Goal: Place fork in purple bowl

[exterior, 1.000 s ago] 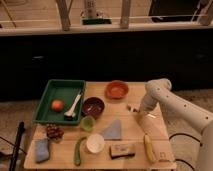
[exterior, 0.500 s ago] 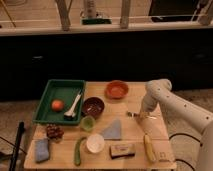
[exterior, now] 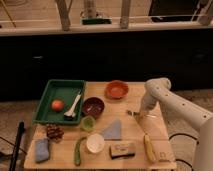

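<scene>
The fork (exterior: 132, 113) is a thin silvery piece lying on the wooden table (exterior: 160, 131) on its right side. My gripper (exterior: 140, 114) hangs from the white arm (exterior: 159, 92) and is down at the table, right at the fork. The fork's handle is partly hidden by it. The purple bowl (exterior: 93, 106) stands near the table's middle, to the left of the gripper and beside the green tray. It looks empty.
An orange bowl (exterior: 117, 89) stands behind the gripper. The green tray (exterior: 50, 92) holds an orange fruit (exterior: 57, 105) and a white utensil (exterior: 74, 105). In front are a light-green cup (exterior: 88, 123), a grey-blue cloth (exterior: 113, 130), a white cup (exterior: 95, 143), a banana (exterior: 149, 147) and a sponge (exterior: 122, 149).
The gripper stays low over the fork with only a slight shift. Nothing else on the table has moved.
</scene>
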### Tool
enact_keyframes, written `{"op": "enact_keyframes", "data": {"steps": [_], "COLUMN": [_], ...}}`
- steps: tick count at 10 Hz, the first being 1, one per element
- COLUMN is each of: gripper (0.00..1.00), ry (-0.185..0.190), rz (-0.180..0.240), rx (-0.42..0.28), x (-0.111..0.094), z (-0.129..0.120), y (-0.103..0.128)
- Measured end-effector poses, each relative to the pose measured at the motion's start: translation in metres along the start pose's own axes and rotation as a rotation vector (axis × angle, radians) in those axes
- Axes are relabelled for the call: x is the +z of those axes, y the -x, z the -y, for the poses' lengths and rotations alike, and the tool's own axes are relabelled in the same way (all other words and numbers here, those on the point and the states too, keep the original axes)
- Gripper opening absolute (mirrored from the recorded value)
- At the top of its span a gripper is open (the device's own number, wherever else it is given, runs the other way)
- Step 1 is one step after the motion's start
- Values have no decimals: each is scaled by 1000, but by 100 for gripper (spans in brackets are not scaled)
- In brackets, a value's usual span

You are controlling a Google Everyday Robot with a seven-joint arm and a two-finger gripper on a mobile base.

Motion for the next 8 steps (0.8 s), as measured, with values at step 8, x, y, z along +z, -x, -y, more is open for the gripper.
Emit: {"op": "enact_keyframes", "data": {"steps": [8], "gripper": [0], "ry": [-79], "rz": [61], "rx": [-100], "x": [-84], "z": [34], "y": [15]}}
